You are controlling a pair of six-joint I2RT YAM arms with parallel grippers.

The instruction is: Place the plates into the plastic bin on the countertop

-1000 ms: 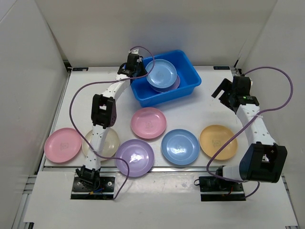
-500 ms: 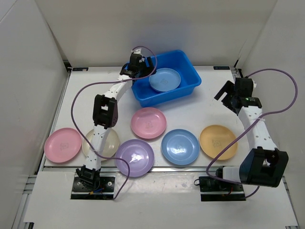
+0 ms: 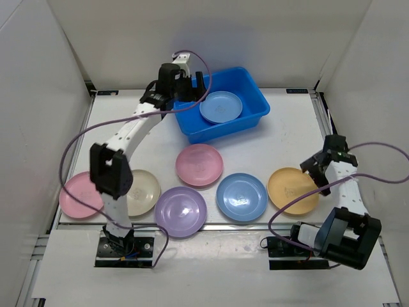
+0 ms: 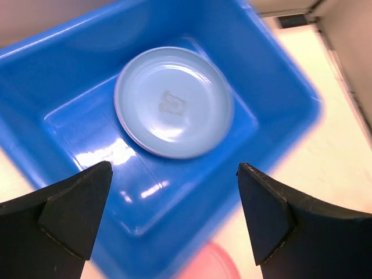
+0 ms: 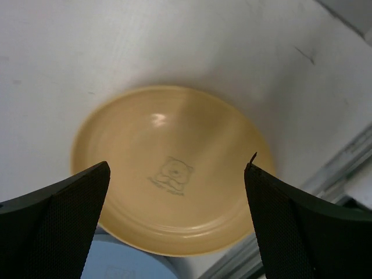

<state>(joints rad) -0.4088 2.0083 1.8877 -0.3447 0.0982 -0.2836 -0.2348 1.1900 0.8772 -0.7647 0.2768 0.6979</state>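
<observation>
Left end effector [image 4: 174, 168]: fully open, empty, above left end of blue plastic bin [image 3: 216, 132]. Light-blue plate [image 4: 173, 102] lies flat in bin, just ahead of fingertips. Right end effector [image 5: 177, 168]: fully open, empty, directly over orange plate [image 3: 291, 190] on tabletop [image 3: 281, 141].

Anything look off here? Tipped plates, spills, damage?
Nothing serious. The light blue plate lies flat inside the plastic bin. The other plates lie flat on the countertop, right side up, with no spills or cracks visible. Only oddity: the plastic bin sits skewed to the countertop's edges.
</observation>
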